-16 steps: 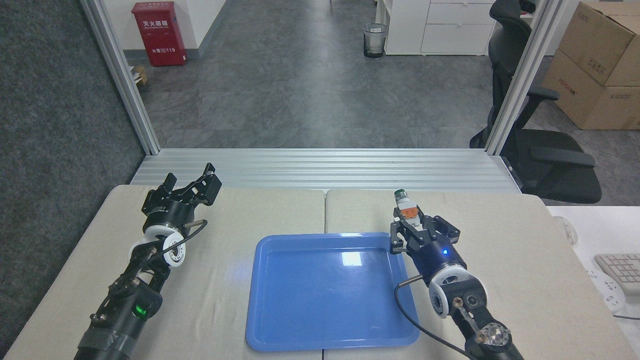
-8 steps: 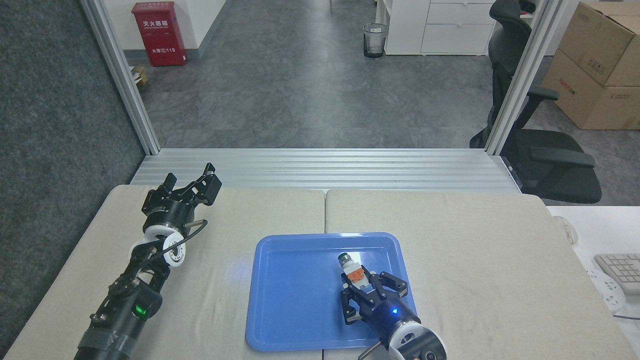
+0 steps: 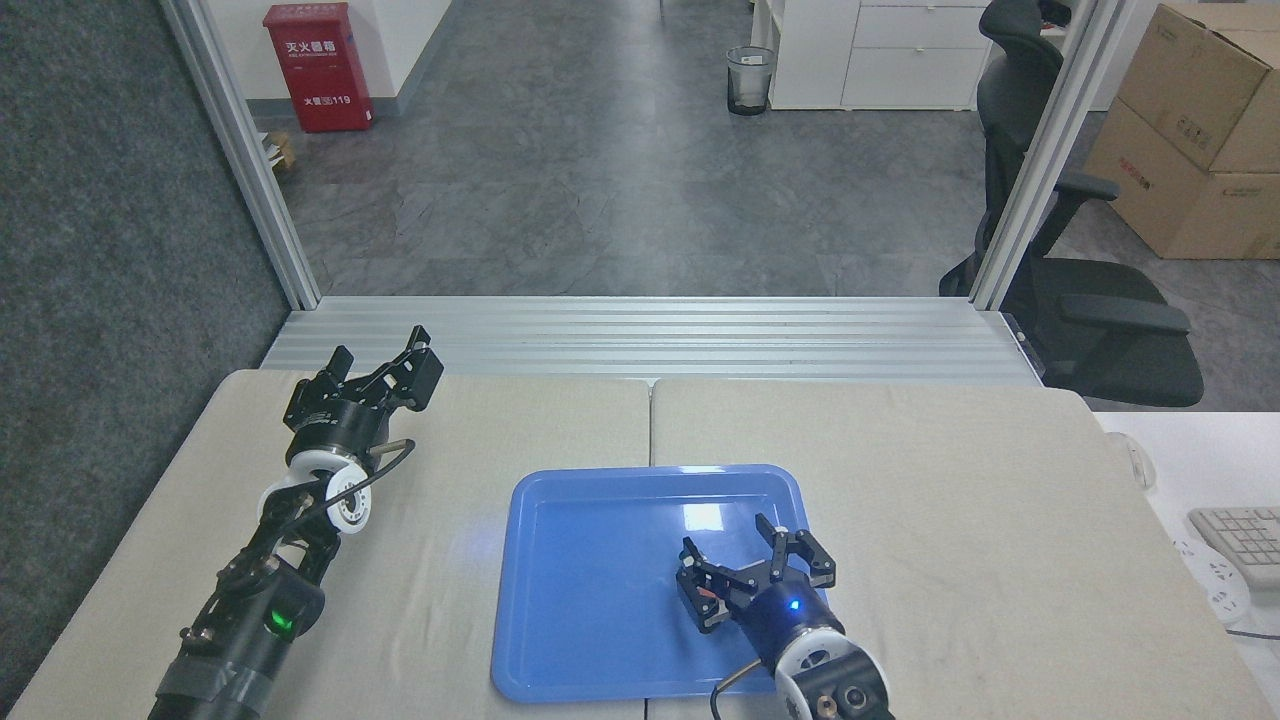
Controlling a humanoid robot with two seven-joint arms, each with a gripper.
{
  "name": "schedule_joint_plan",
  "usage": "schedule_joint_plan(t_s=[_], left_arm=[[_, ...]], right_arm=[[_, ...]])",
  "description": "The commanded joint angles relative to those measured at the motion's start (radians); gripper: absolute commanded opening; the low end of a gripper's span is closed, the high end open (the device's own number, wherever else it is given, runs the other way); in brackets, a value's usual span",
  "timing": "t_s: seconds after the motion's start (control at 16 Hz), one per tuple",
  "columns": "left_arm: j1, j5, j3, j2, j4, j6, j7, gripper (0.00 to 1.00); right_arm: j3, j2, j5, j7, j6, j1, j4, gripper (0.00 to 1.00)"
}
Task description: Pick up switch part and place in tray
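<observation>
Head view: the tabletop (image 3: pixel 1000 500) carries the tray (image 3: pixel 590 600), which sits near the front edge, straddling the middle seam. The right gripper (image 3: pixel 752 570) hangs over the tray's right side, close to the right rim, with its jaws spread wide. Nothing sits between them. Of the switch part (image 3: pixel 707 597), only a small reddish speck shows, low against the inner side of the left-hand finger. The rest is hidden by the gripper body, so I cannot tell whether the part lies flat on the tray floor or leans on that finger. It appears to be inside the tray, near the right rim and toward the front.

The left gripper (image 3: pixel 385 368) hovers over the back left corner of the tabletop, well apart from the tray, with its jaws parted and empty.

Going by its size, the switch part is probably light and rigid, made of hard plastic with a small metal-looking end. It is unlikely to bend or crush under a moderate squeeze. Its smooth faces and the glossy tray floor could let it skid or roll when nudged. The squarer block in the middle looks like the safest place to grip, across its flat sides and not on the round end.
</observation>
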Motion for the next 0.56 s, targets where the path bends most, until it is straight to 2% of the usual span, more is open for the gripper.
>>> schedule_joint_plan(t_s=[0.0, 0.06, 0.12, 0.19, 0.38, 0.5], left_arm=[[0.001, 0.0, 0.0, 0.0, 0.0, 0.001, -0.001, 1.0], [0.0, 0.0, 0.0, 0.0, 0.0, 0.001, -0.001, 1.0], [0.0, 0.0, 0.0, 0.0, 0.0, 0.001, -0.001, 1.0], [0.0, 0.0, 0.0, 0.0, 0.0, 0.001, -0.001, 1.0], [0.0, 0.0, 0.0, 0.0, 0.0, 0.001, -0.001, 1.0], [0.0, 0.0, 0.0, 0.0, 0.0, 0.001, -0.001, 1.0]], right_arm=[[-0.367, 0.065, -0.008, -0.054, -0.071, -0.193, 0.034, 0.99], [-0.392, 0.005, -0.009, -0.083, -0.095, -0.204, 0.058, 0.99], [-0.397, -0.08, -0.011, -0.118, -0.102, -0.203, 0.08, 1.0], [-0.397, -0.136, -0.013, -0.141, -0.102, -0.195, 0.101, 0.99], [-0.41, -0.175, -0.013, -0.166, -0.096, -0.14, 0.145, 0.99], [-0.475, -0.184, -0.031, -0.167, -0.097, -0.098, 0.157, 1.0]])
